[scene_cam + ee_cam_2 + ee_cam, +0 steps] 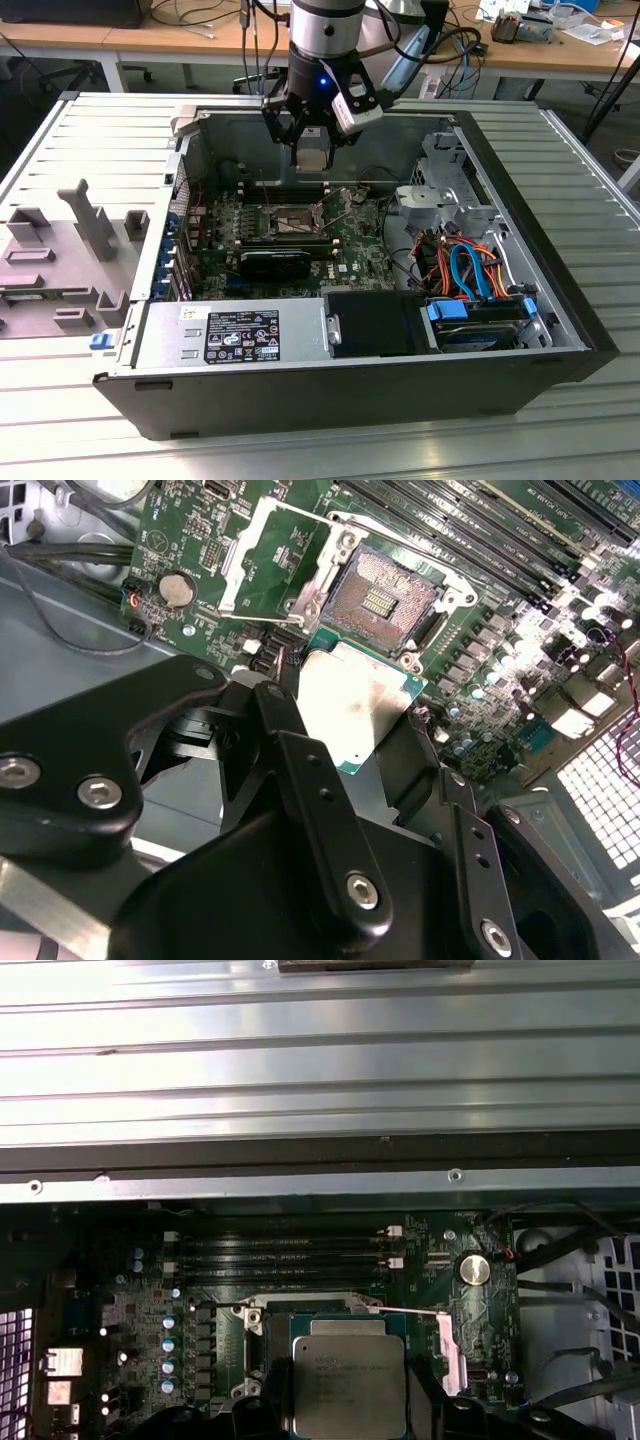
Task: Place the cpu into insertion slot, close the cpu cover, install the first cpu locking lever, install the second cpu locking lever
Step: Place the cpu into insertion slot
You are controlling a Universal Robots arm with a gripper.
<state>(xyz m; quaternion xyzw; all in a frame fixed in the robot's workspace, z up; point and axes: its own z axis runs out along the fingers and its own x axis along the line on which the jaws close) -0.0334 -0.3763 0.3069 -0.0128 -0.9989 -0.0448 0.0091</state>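
My gripper (313, 152) hangs over the open computer case, shut on the cpu (313, 159), a small square chip with a silver-grey top. In the second wrist view the cpu (355, 705) sits between the black fingers (300, 760), a little off from the insertion slot (385, 598), whose dark contact field lies bare. The cpu cover (262, 550) is swung open beside the slot, its window showing green board. In the first wrist view the cpu (350, 1385) hides most of the slot, and a thin locking lever (410, 1311) runs along one side.
Green motherboard (345, 250) with long memory slots (280, 1258) and a black card (275, 262). Power supply (235, 335) along the near wall, drive cage (450, 195) and coloured cables (465, 270) on the exterior view's right. Grey part fixture (60, 260) on the exterior view's left.
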